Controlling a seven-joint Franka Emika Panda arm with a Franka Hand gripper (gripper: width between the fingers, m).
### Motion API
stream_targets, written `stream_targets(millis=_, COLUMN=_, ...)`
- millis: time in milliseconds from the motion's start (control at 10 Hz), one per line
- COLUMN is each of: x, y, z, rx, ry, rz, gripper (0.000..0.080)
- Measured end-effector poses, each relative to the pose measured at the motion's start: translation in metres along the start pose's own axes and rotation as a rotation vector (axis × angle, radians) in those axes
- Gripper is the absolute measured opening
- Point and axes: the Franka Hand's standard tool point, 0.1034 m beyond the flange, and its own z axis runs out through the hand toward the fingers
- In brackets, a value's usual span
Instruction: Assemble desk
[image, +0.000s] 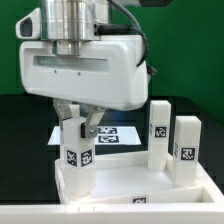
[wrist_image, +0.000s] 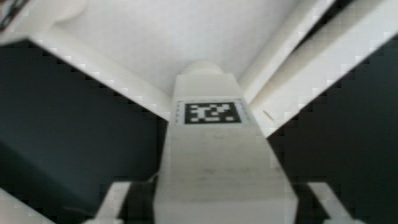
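The white desk panel (image: 130, 192) lies flat at the front of the exterior view, and two white legs (image: 159, 133) (image: 186, 150) stand upright along its right side. A third tagged leg (image: 78, 152) stands upright at the panel's left corner. My gripper (image: 82, 127) comes down from above, shut on that leg's upper end. In the wrist view the held leg (wrist_image: 217, 150) runs away from my gripper (wrist_image: 217, 205) toward the panel (wrist_image: 160, 40), with a finger (wrist_image: 118, 202) on each side. Whether the leg's foot sits in a socket is hidden.
The marker board (image: 118, 134) lies on the black table behind the panel, partly hidden by my fingers. The big white gripper body (image: 85, 65) fills the upper exterior view. Black table (wrist_image: 54, 130) shows on both sides of the held leg.
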Motion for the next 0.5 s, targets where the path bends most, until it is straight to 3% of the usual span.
stream_targets(millis=200, x=-0.0028, y=-0.0007, z=0.0009, rx=0.019, ry=-0.017, rz=0.436, gripper=0.0284)
stream_targets(millis=300, x=-0.0010, y=0.0035, z=0.0011, rx=0.033, ry=-0.016, rz=0.495, gripper=0.0285)
stream_targets(millis=500, x=-0.0019, y=0.0029, z=0.0010, rx=0.030, ry=-0.015, rz=0.593, gripper=0.0285)
